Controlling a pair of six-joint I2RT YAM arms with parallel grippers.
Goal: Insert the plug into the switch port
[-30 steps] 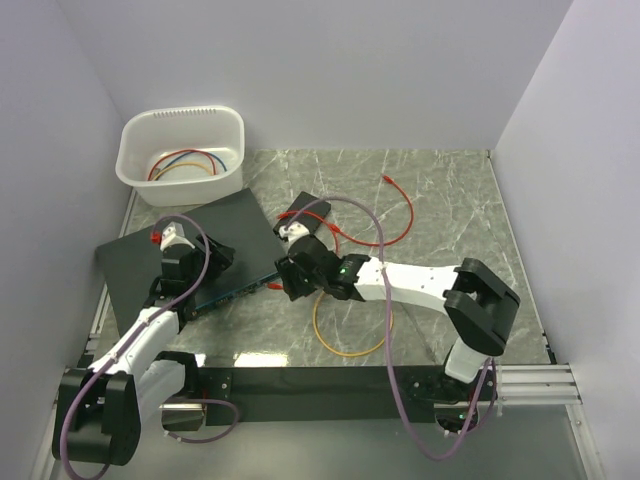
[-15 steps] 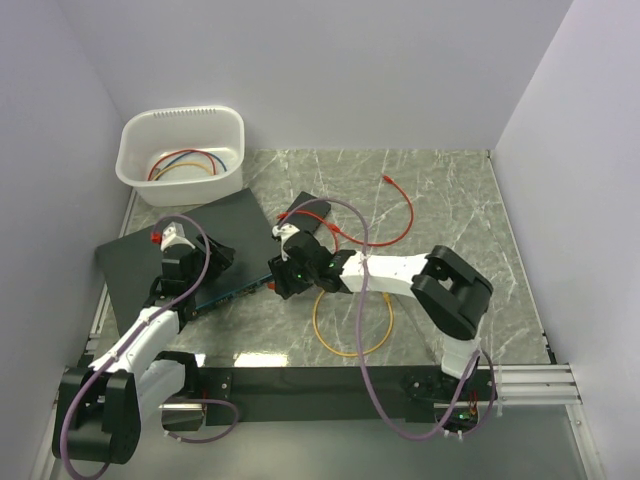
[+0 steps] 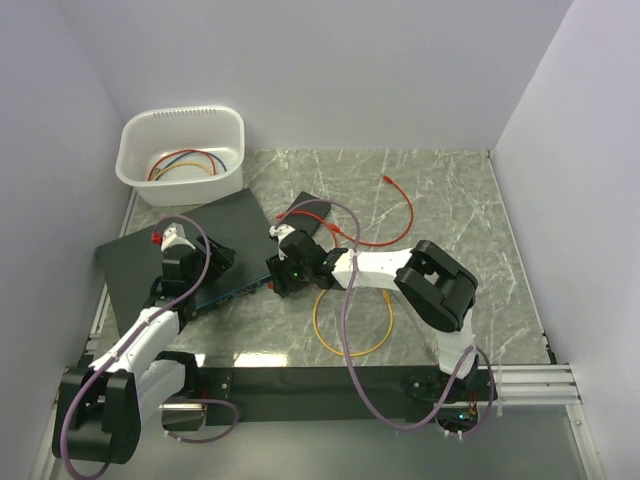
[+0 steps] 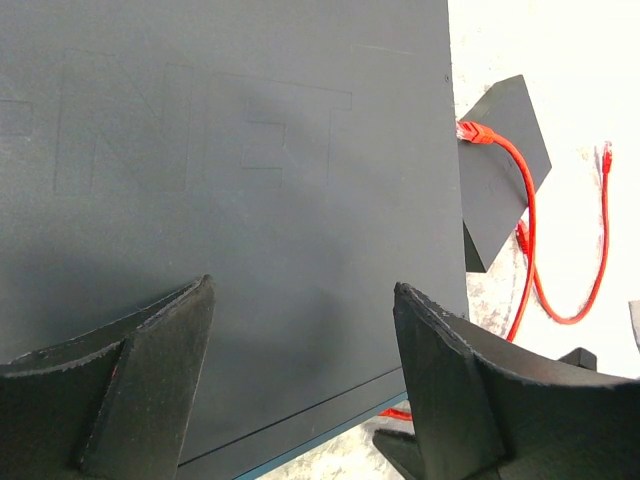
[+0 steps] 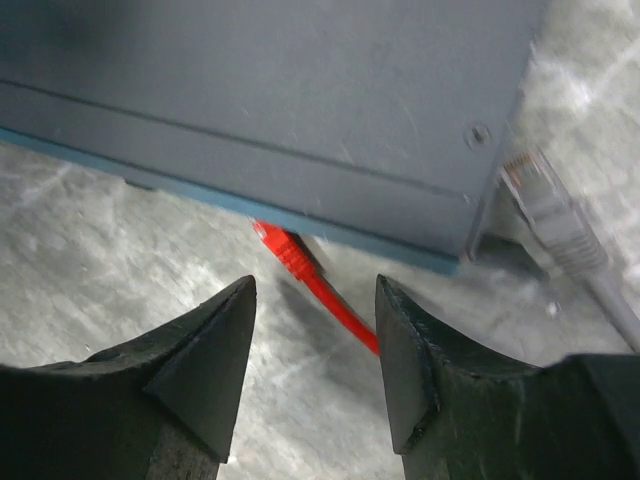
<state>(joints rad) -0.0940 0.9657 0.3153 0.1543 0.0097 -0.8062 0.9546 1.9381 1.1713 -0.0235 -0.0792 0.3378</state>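
The switch [image 3: 185,250] is a flat black slab at the left; its teal-blue front face [image 3: 235,291] points toward the right arm. In the right wrist view the red plug [image 5: 284,247] has its tip at that teal face [image 5: 180,183], and its red cable [image 5: 345,310] trails away between my fingers. The port itself is hidden under the edge. My right gripper [image 5: 316,285] is open and empty just behind the plug, also in the top view [image 3: 281,276]. My left gripper [image 4: 302,288] is open over the switch top [image 4: 230,180].
A small black box [image 3: 305,210] with another red plug [image 4: 475,132] lies behind the switch corner. A grey plug [image 5: 545,205] sits by that corner. An orange-yellow cable loop [image 3: 350,325] lies near the front. A white basin [image 3: 150,125] with cables stands at the far left.
The right arm's elbow has swung left and folded in, and its gripper has edged slightly left toward the switch front. The left arm has not moved.
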